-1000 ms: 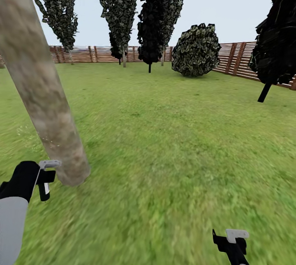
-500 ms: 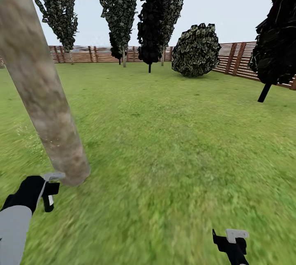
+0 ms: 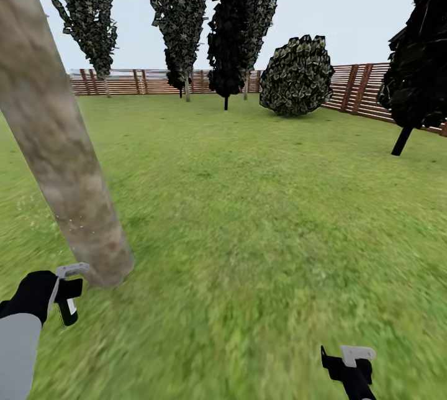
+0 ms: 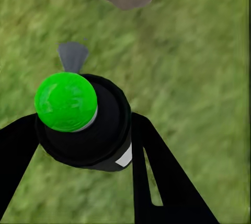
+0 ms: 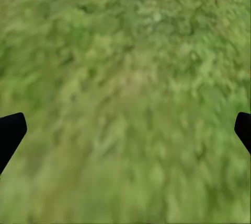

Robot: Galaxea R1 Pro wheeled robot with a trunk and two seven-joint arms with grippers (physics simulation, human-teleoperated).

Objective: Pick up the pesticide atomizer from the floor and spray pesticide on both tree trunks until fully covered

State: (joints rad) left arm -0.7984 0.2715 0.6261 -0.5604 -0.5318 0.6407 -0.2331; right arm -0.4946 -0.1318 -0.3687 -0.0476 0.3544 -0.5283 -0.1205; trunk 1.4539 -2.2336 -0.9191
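The left hand [image 3: 62, 291] was clamped on the atomizer [image 4: 83, 119], nozzle toward the trunk [image 3: 62, 164] base just ahead on the lawn; the right hand [image 3: 351, 366] hung apart, empty

Tree trunk [image 3: 59, 158]: smooth, matt, blotchy grey-brown bark. Lawn [image 3: 261, 213]: rough, matt grass. Far fence [image 3: 360, 92]: reddish-brown wood slats. Atomizer [image 4: 83, 122]: dark matt plastic, glossy green cap, grey trigger head.

Blotchy grey-brown tree trunk [image 3: 59, 139], green lawn [image 3: 261, 213], reddish-brown slatted fence [image 3: 360, 92], bright-green-capped black atomizer [image 4: 83, 125].
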